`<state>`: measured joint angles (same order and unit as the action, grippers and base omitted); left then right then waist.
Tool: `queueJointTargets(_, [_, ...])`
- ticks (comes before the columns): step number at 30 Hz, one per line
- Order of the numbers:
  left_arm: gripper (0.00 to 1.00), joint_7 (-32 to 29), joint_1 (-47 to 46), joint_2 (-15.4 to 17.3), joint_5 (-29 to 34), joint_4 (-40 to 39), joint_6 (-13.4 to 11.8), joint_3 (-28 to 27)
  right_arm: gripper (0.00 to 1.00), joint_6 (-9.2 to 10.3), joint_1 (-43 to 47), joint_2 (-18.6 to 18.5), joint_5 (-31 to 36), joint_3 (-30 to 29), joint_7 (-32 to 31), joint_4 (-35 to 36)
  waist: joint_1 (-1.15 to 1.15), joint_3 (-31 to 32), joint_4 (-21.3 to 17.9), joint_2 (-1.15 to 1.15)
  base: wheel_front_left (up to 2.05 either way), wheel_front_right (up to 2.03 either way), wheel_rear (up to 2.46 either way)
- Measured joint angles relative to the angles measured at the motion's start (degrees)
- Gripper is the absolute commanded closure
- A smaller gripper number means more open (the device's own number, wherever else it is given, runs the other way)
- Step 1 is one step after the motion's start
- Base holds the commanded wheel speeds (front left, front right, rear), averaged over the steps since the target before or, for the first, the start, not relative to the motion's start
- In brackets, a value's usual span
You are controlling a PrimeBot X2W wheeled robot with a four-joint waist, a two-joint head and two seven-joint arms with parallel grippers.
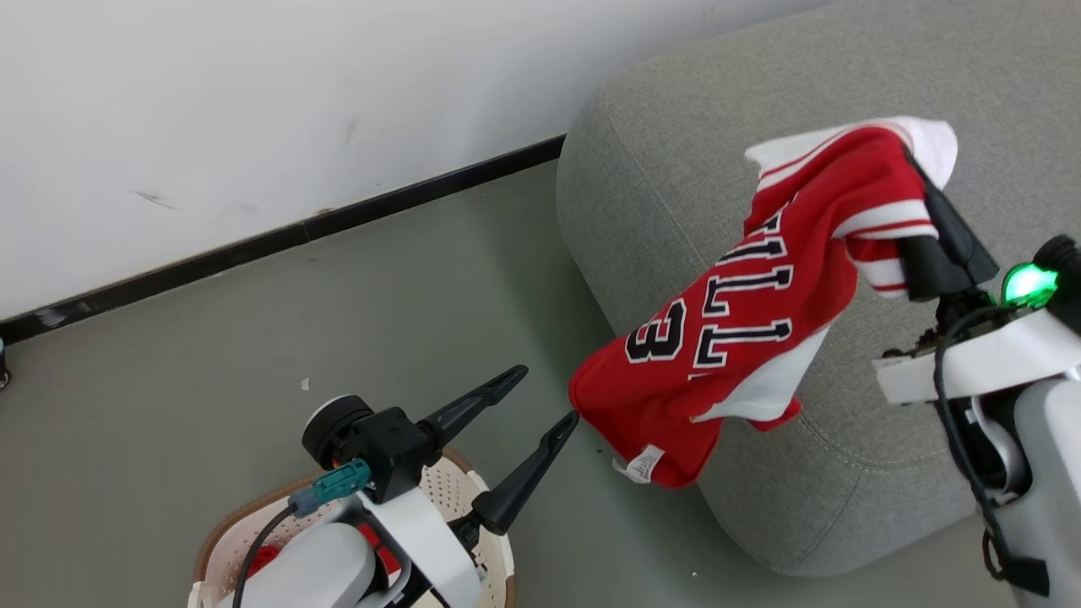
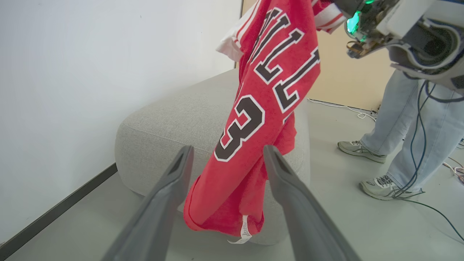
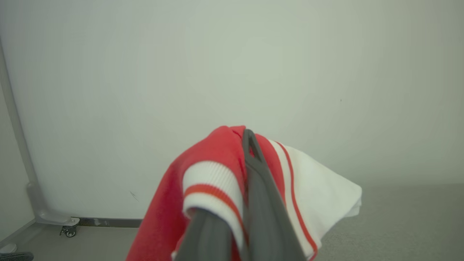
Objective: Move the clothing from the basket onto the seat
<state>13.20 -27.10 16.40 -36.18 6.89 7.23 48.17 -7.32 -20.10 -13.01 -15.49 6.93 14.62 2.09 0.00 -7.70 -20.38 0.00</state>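
Note:
A red jersey with black-and-white letters hangs from my right gripper, which is shut on its striped white-and-red edge. It dangles over the front corner of the grey seat, its hem past the edge above the floor. In the right wrist view the right gripper pinches the jersey. My left gripper stands open just left of the hem, above the basket, where a bit of red cloth shows under the arm. In the left wrist view the jersey hangs beyond the open left gripper, untouched.
A white wall with a black baseboard runs behind the grey floor and the seat. A person's legs and sneakers stand to the right of the seat in the left wrist view, with cables on the floor. A small caster sits by the wall.

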Motion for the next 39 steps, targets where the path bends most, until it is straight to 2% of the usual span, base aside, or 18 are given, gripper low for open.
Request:
queueJointTargets(5, [0.00, -0.3, 0.5, 0.4, 0.0, -0.5, 0.0, 0.0, 1.00, -0.01, -5.3, -2.3, -0.4, -0.7, 0.0, 0.8, 0.00, -0.9, -0.1, 0.00, 0.00, 0.00, 0.00])
queueJointTargets(12, [0.00, -1.2, 0.6, 1.8, 0.0, -1.6, 0.0, -0.1, 1.00, -0.16, -12.2, -7.0, -2.8, -2.2, 0.0, -1.8, 0.00, -2.4, 0.2, 0.00, 0.00, 0.00, 0.00])
queueJointTargets(20, [0.00, -2.6, 0.6, 2.7, 0.0, -3.6, -0.1, -0.1, 1.00, -0.18, -17.1, -12.3, -3.8, -4.8, 0.0, -7.2, 0.00, -4.7, 0.8, 0.00, 0.00, 0.00, 0.00])
queueJointTargets(23, [0.00, -3.6, 0.5, 3.9, 0.0, -4.7, -0.5, -0.3, 1.00, -0.18, -19.4, -13.8, -5.4, -6.5, 0.0, -10.2, 0.00, -6.1, 1.2, 0.00, 0.00, 0.00, 0.00])
queueJointTargets(28, [0.00, -4.7, 0.5, 4.3, 0.0, -6.2, -0.5, -0.2, 1.00, -0.18, -21.4, -15.5, -6.2, -6.5, 0.0, -13.2, 0.00, -7.6, 1.6, 0.00, 0.00, 0.00, 0.00])
queueJointTargets(34, [0.00, -6.2, 0.5, 6.5, 0.0, -8.1, -0.9, -0.6, 1.00, -0.18, -25.4, -18.1, -6.5, -6.6, 0.0, -16.8, 0.00, -10.2, 2.3, 0.00, 0.00, 0.00, 0.00])
queueJointTargets(39, [0.00, -7.2, 0.5, 7.4, 0.0, -10.2, -1.6, -1.2, 1.00, -0.18, -30.2, -20.8, -9.0, -8.8, 0.0, -21.5, 0.00, -12.6, 2.9, 0.00, 0.00, 0.00, 0.00])
